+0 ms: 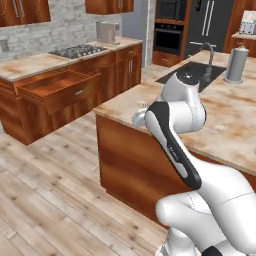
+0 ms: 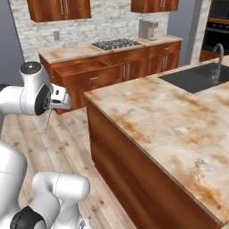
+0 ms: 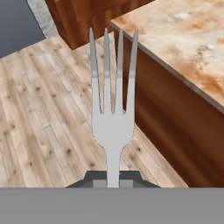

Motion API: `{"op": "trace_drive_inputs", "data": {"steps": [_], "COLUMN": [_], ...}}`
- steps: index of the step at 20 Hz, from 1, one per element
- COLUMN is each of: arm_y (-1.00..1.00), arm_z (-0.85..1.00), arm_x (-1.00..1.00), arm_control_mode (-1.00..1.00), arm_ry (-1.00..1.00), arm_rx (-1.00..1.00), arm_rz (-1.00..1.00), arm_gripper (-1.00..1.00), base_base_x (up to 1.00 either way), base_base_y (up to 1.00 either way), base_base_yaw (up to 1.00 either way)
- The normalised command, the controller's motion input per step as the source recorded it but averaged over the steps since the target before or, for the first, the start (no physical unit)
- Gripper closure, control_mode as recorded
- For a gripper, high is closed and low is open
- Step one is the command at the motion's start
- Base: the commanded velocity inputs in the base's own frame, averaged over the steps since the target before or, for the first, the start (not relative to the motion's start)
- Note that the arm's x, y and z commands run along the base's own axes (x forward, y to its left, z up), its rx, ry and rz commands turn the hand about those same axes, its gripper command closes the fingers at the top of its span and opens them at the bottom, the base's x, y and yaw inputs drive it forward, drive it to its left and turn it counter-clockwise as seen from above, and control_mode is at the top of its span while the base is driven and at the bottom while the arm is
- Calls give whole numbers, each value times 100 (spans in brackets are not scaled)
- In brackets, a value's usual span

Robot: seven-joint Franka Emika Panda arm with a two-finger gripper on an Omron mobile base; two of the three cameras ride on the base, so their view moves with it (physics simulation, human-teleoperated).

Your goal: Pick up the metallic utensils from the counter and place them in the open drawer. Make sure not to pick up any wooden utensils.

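- Fork (image 3: 112, 109) first, since it's right up against your hand camera: slim, all silver, four tines pointing away from the hand, handle running down between the two dark finger tips at the bottom of that view.
- Jaws are clamped tight on the fork handle, so you've got it held. The gripper (image 3: 113, 181) hangs out over the wooden plank floor (image 3: 39, 113), just off the edge of the counter (image 2: 179, 120), not above it.
- From the right base camera you can see the hand sitting out to the left of the counter's near corner, with the fork showing as a thin sliver hanging below it (image 2: 48, 117).
- That counter is the beige marbled island with rust-orange veins on a reddish-brown base. Further along it there's a dark sink (image 1: 192, 74) with a curved faucet (image 1: 207, 57), and a grey cylinder (image 1: 236, 65) standing beside the sink.
- Across the floor, well apart from the hand, the open drawer (image 1: 55, 86) is pulled out of the far cabinet run. It looks wide, shallow and reddish-brown.
- Behind the drawer on that far counter you've got a gas cooktop (image 1: 77, 51).
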Motion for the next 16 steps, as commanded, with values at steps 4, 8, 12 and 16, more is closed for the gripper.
{"op": "trace_drive_inputs", "data": {"steps": [4, 8, 12, 16], "arm_y": [0, 0, 0, 0], "arm_z": [0, 0, 0, 0], "arm_x": [0, 0, 0, 0], "arm_control_mode": [100, 100, 100, 100], "arm_ry": [0, 0, 0, 0], "arm_rx": [0, 0, 0, 0], "arm_rz": [0, 0, 0, 0], "arm_gripper": [100, 100, 100, 100], "base_base_x": [65, 64, 64, 64], "base_base_y": [100, 100, 100, 100], "base_base_yaw": [-24, -24, -24, -25]}}
